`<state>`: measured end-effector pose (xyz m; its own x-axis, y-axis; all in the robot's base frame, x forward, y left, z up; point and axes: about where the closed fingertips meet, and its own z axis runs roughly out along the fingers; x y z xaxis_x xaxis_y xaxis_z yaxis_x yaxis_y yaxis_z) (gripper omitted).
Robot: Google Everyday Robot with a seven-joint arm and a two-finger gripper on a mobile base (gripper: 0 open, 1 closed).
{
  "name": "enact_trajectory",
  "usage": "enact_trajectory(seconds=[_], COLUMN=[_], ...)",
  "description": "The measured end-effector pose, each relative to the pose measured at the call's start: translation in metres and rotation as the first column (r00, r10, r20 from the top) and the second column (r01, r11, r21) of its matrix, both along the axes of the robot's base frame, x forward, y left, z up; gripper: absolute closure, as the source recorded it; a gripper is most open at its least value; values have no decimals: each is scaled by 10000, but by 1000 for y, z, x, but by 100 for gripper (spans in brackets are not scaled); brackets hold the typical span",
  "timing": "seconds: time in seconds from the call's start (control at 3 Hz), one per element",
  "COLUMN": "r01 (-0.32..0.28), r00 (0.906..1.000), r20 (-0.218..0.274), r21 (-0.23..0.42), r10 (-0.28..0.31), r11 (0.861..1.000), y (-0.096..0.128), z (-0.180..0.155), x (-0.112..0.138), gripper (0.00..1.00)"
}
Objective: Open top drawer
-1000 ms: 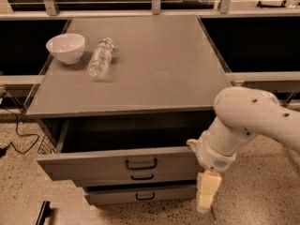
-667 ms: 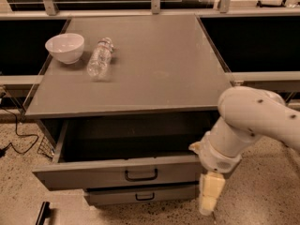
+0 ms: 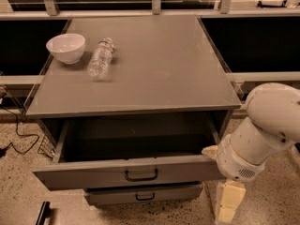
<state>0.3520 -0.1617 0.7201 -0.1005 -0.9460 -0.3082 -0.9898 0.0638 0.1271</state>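
Observation:
The top drawer (image 3: 84,173) is a grey cabinet drawer with a small black bar handle (image 3: 141,175). It stands pulled far out from the cabinet, and its dark inside (image 3: 136,137) shows nothing in it. My gripper (image 3: 228,201) hangs down at the lower right, below my white arm (image 3: 262,130), just past the drawer front's right end. A cream part of it (image 3: 209,150) sits at the drawer's top right corner.
A white bowl (image 3: 66,47) and a clear plastic bottle (image 3: 100,57) lying on its side rest on the grey cabinet top (image 3: 154,64). A lower drawer (image 3: 145,194) is shut beneath. Black cables (image 3: 18,137) lie on the speckled floor at left.
The top drawer has slid further out toward the camera. My arm and gripper moved back with it, slightly up and to the right.

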Motion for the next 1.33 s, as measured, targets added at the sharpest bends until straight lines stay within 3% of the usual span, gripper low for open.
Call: enact_trajectory(seconds=[0.67, 1.0, 1.33], r01=[-1, -4, -5], r00=[10000, 10000, 10000], r20=[0, 23, 34], r21=[0, -6, -10], r10=[1, 4, 5], r11=[10000, 10000, 10000], y=[0, 0, 0], z=[0, 0, 0], x=[0, 0, 0], gripper=[42, 73, 96])
